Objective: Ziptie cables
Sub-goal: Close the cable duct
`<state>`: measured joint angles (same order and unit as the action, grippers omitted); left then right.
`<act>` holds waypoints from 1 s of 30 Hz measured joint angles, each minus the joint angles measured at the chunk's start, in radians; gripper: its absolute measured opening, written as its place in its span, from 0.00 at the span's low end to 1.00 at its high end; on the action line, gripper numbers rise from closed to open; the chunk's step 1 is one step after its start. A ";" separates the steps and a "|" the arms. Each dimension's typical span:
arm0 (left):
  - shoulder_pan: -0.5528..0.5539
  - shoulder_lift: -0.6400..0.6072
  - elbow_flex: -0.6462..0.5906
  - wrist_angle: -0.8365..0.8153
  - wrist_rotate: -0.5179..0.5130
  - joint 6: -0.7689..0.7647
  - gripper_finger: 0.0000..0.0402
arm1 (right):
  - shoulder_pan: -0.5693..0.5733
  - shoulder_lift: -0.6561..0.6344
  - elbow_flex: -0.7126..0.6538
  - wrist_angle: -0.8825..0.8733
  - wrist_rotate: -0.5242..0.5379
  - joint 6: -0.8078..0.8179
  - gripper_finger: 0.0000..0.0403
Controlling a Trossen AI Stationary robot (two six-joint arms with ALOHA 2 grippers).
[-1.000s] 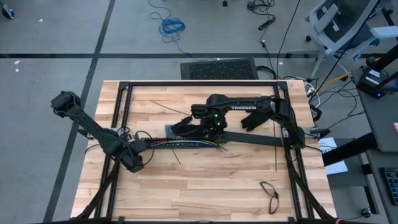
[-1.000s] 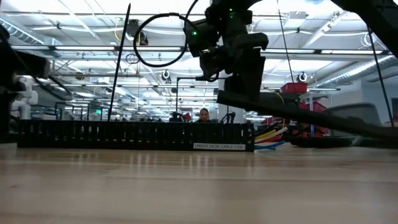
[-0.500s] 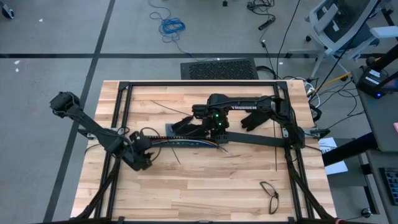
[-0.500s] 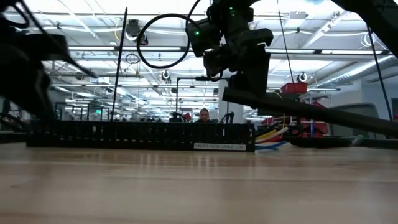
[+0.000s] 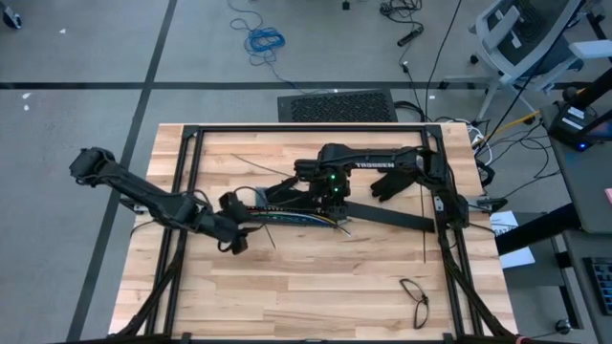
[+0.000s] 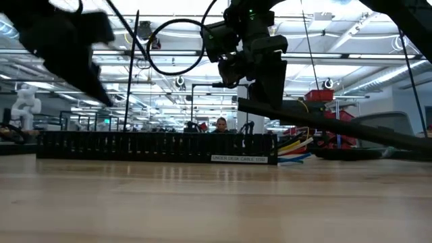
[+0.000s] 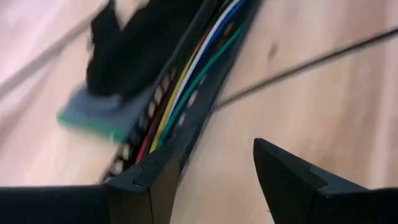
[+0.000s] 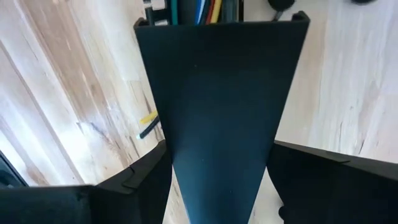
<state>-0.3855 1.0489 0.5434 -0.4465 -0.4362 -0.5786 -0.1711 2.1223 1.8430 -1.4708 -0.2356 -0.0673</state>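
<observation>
The cables (image 5: 287, 219) are coloured wires lying along a long black slotted bar (image 5: 258, 222) at the table's middle; they also show in the left wrist view (image 7: 180, 87), and their ends in the low view (image 6: 293, 147). My left gripper (image 5: 237, 241) hovers open just near of the bar's left part, with bare wood between its fingers (image 7: 217, 155). My right gripper (image 5: 330, 199) stands over the bar's right end, shut on a long flat black strip (image 5: 392, 215) that runs off toward the table's right. My right gripper pinches the flat black strip between its two fingers across the strip's width (image 8: 221, 124), near its left end. The fingers come from above, pointing steeply down. The held end is lifted above the slotted bar, and the strip slants away to the right (image 6: 337, 125).
A black metal frame (image 5: 182, 162) borders the tabletop. A grey-green pad (image 7: 93, 115) with a black object on it lies beside the bar. Another black object (image 5: 387, 183), thin straight black strips (image 5: 273, 239) and a small wire loop (image 5: 416, 298) lie around.
My left gripper has gone toward the table's right edge along the near side of the slotted bar, risen, and tipped its fingers less steeply down. It has stayed open. My right gripper keeps its hold on the black strip in place.
</observation>
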 joint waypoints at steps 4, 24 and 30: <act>0.001 0.000 0.088 0.002 -0.054 0.185 0.50 | -0.001 0.000 0.000 0.007 0.003 -0.015 0.57; 0.383 0.021 0.038 0.225 0.397 0.533 0.41 | -0.189 -0.226 0.004 0.197 0.140 0.101 0.57; 0.408 0.042 0.040 0.135 0.466 0.537 0.07 | -0.234 -0.236 0.004 0.201 0.141 0.095 0.57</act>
<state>0.0221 1.0912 0.5835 -0.3118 0.0295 -0.0414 -0.4048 1.8862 1.8469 -1.2701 -0.0950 0.0272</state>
